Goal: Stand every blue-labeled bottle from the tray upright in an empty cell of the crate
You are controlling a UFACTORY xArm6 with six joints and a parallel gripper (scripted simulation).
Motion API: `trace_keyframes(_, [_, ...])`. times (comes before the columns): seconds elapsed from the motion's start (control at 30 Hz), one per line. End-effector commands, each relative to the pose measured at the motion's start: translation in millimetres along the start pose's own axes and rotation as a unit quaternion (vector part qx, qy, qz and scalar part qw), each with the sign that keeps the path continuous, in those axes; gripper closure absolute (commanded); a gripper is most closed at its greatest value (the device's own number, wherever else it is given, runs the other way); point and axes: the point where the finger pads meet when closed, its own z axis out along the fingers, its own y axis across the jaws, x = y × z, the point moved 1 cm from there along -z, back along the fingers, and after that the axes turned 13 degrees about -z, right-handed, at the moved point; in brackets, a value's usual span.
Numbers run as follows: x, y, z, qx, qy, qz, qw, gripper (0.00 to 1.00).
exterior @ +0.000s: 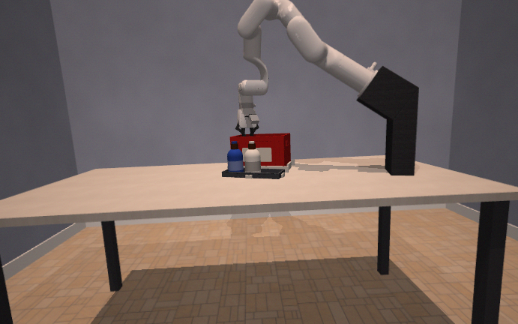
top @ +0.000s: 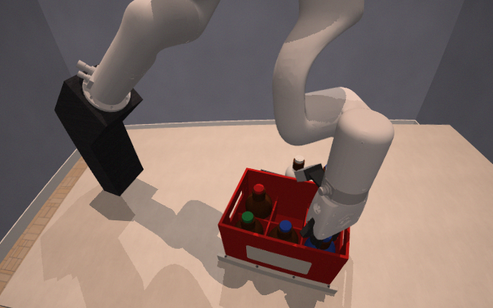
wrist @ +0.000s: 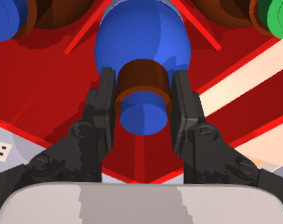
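Note:
My gripper (top: 317, 238) (exterior: 247, 130) (wrist: 143, 87) is shut on the brown neck of a blue-labeled bottle (top: 322, 247) (wrist: 144, 43) with a blue cap. The bottle stands upright, low in the front right cell of the red crate (top: 240, 239) (exterior: 277, 141) (wrist: 45, 96). Other cells hold brown bottles with a red cap (top: 258, 189), a green cap (top: 247, 217) (wrist: 280, 6) and a blue cap (top: 285, 227) (wrist: 5, 3). On the dark tray (exterior: 271, 173) beside the crate stand another blue-labeled bottle (exterior: 235, 159) and a white-labeled bottle (exterior: 252, 159) (top: 298, 162), both upright.
The arm's black base block (top: 98, 141) (exterior: 399, 121) stands on the table away from the crate. A grey strip (top: 278, 274) lies along the crate's front foot. The arm's forearm hangs over the crate's right side and hides the tray in the top view.

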Motion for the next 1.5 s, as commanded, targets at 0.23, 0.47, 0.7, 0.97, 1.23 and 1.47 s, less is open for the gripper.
trace_keyframes(0.23, [-1.3,0.7,0.4,-0.001,-0.002,0.000,1.000,1.00])
trace_keyframes(0.47, [-1.3,0.7,0.5,-0.001,-0.002,0.000,1.000,1.00])
trace_keyframes(0.7, [-1.3,0.7,0.5,-0.001,-0.002,0.000,1.000,1.00])
trace_keyframes(0.97, [-1.3,0.7,0.5,-0.001,-0.002,0.000,1.000,0.35])
trace_keyframes(1.23, [-1.3,0.7,0.5,-0.001,-0.002,0.000,1.000,0.35])
trace_keyframes(1.47, [-1.3,0.7,0.5,-0.001,-0.002,0.000,1.000,0.35])
